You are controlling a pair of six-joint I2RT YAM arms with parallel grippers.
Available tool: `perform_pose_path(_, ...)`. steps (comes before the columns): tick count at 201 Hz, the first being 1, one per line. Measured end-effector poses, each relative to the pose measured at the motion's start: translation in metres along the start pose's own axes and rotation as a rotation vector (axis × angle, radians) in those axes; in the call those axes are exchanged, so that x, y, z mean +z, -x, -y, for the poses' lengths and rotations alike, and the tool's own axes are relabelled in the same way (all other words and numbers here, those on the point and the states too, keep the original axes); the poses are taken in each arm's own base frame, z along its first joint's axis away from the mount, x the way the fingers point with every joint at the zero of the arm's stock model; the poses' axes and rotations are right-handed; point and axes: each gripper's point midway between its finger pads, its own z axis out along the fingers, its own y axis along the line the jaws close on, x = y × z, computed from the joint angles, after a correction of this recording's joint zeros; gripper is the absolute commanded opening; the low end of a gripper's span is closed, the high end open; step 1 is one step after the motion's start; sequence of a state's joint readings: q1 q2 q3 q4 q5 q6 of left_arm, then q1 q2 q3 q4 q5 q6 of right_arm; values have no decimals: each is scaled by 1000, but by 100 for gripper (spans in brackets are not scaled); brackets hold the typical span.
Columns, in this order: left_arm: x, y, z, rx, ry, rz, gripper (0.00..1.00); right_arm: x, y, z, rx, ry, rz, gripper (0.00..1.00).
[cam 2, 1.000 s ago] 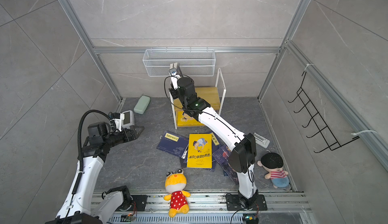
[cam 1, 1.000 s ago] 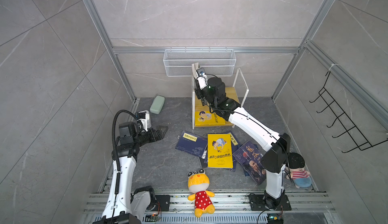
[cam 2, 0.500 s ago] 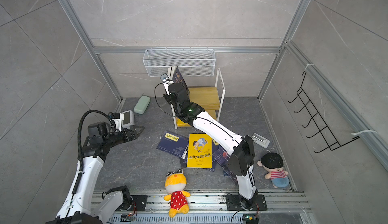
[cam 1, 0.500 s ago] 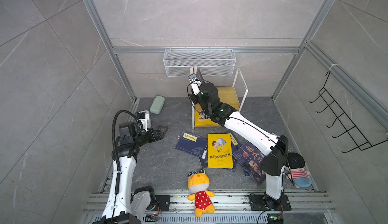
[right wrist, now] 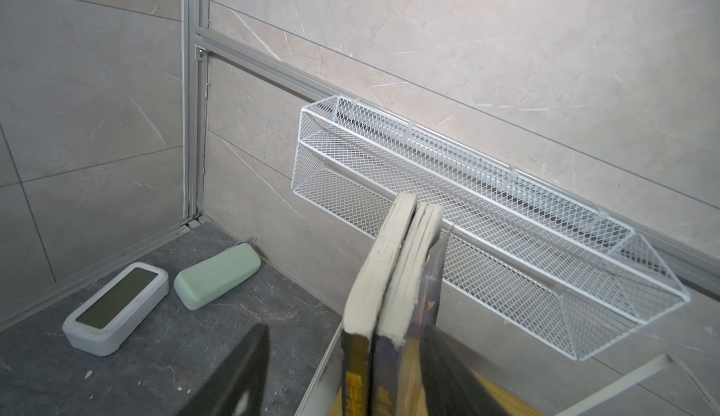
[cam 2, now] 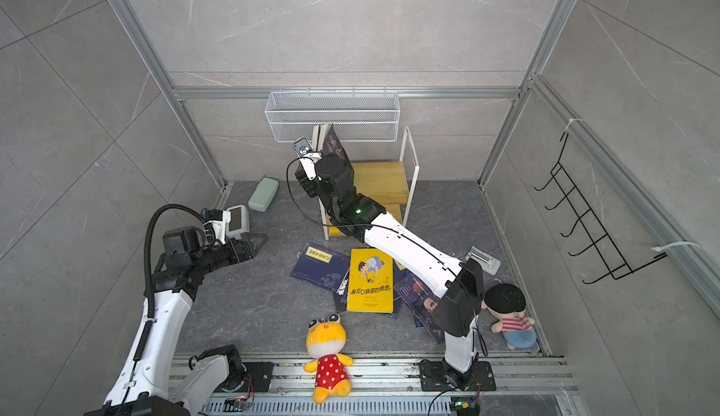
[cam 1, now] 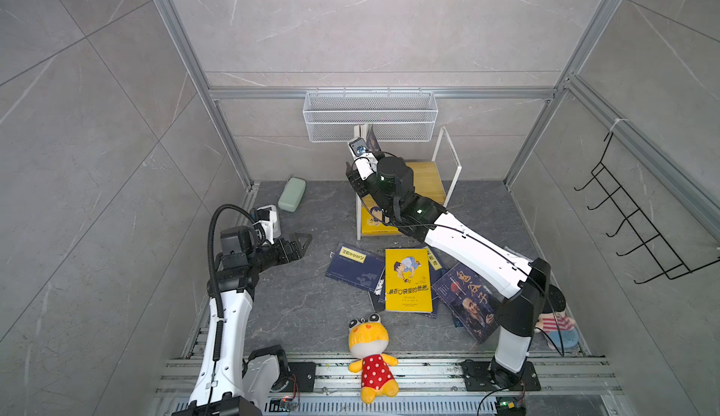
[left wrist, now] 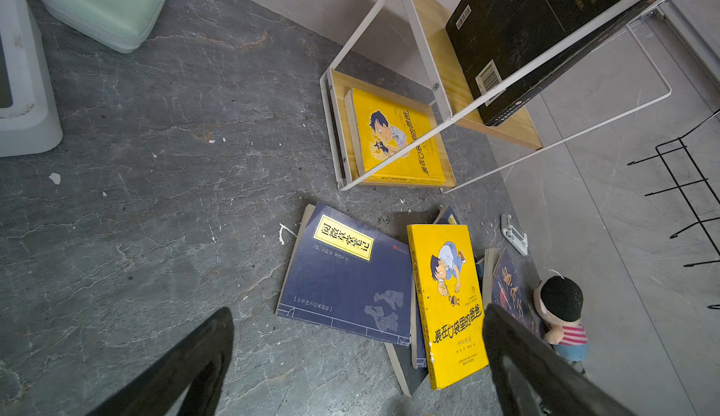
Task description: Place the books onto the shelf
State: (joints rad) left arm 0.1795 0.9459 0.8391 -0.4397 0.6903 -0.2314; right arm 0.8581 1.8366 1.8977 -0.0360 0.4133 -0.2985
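Observation:
Two dark books (right wrist: pixel 393 277) stand upright side by side at the left end of the shelf's (cam 1: pixel 426 176) top board, just under the wire basket, and show in both top views (cam 2: pixel 332 143). My right gripper (right wrist: pixel 346 332) is open around them, one finger clear of them and the other close by the outer cover. A yellow book (left wrist: pixel 397 141) lies on the lower board. On the floor lie a navy book (cam 1: pixel 352 266), a yellow one (cam 1: pixel 407 279) and a dark one with an old man's face (cam 1: pixel 469 303). My left gripper (cam 1: pixel 300 240) hovers open and empty left of them.
A white wire basket (cam 1: pixel 370 116) hangs on the back wall over the shelf. A mint case (cam 1: pixel 292 194) and a white device (cam 1: pixel 269 219) sit at the back left. A yellow plush (cam 1: pixel 370 342) and a doll (cam 2: pixel 506 309) lie in front. A black hook rack (cam 1: pixel 639 223) hangs on the right wall.
My right gripper has brought a dark book upright beside the one on the top board and its jaws have widened off it. The left arm has not moved.

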Motion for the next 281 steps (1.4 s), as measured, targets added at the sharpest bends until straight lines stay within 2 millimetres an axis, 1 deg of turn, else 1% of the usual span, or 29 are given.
perform_pose_path(12,0,0,0,0,1,0,100,-8,-2,1,8,15,1,78)
perform_pose_path(29,-1,1,-1,-2,3,3,100,-24,-7,4,19,31,-7,81)
perform_pose_path(46,-1,1,-2,-3,4,4,100,-45,-14,10,26,43,-17,82)
perform_pose_path(61,-1,1,-2,-4,6,5,100,-62,-15,21,42,34,-18,81)
perform_pose_path(67,-1,1,-3,-5,7,6,100,-68,-14,28,58,26,-15,80)
perform_pose_path(75,-2,2,-3,-7,9,8,100,-75,-14,40,82,8,-13,75)
perform_pose_path(85,-2,2,-4,-8,11,11,100,-80,-15,60,122,-26,-12,69)
perform_pose_path(95,-2,3,-5,-9,13,12,100,-82,-19,82,161,-71,-17,61)
perform_pose_path(108,-3,3,-6,-11,16,15,100,-79,-27,108,216,-131,-28,53)
perform_pose_path(121,-3,4,-7,-13,19,17,100,-69,-40,129,257,-188,-67,51)
perform_pose_path(135,-4,4,-7,-14,20,18,100,-46,-46,139,285,-216,-102,47)
perform_pose_path(142,-4,4,-7,-13,20,18,100,-33,-49,139,297,-222,-119,44)
perform_pose_path(157,-4,4,-7,-14,21,17,100,-2,-57,136,315,-224,-157,26)
perform_pose_path(175,-4,4,-7,-13,20,17,100,35,-72,131,350,-235,-204,16)
perform_pose_path(196,-4,4,-7,-13,20,17,100,71,-101,132,382,-250,-264,10)
perform_pose_path(210,-4,4,-7,-13,20,16,100,94,-122,137,410,-254,-299,5)
perform_pose_path(225,-3,3,-6,-11,18,14,100,115,-141,145,443,-251,-321,3)
perform_pose_path(240,-3,3,-6,-10,15,12,100,129,-157,154,463,-251,-331,3)
perform_pose_path(247,-3,3,-5,-9,15,12,100,134,-165,158,474,-249,-333,0)
perform_pose_path(253,-3,3,-5,-9,14,11,100,137,-170,160,484,-245,-333,0)
perform_pose_path(281,-2,3,-5,-9,14,11,100,147,-201,161,551,-195,-374,0)
